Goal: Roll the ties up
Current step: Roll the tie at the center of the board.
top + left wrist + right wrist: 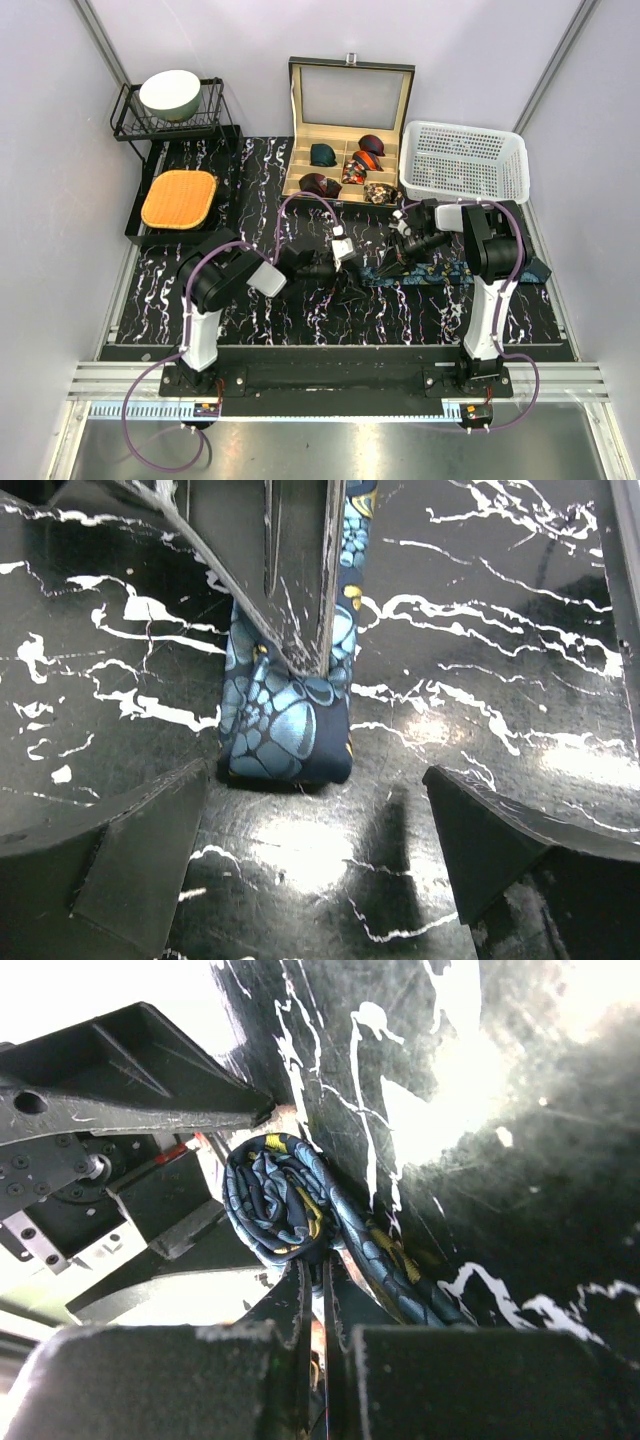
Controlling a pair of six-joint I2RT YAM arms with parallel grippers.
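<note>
Right fingers (pixel 300 590) in tie (pixel 285 730), left gripper nearby

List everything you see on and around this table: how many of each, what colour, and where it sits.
navy tie: one, navy with teal and gold, mid-table, one end wound at the right gripper's tips
coiled ties: about six, green, maroon, red-orange, in the box compartments
wooden box: one, tan, lid open, back centre
basket: one, white, right of the box
bowl: one, pale, on the rack
wire rack: one, black, back left
mat: one, orange, woven, below the rack
table: black, white marbling
left gripper: open, facing the tie
right gripper: shut, inside the coil
</note>
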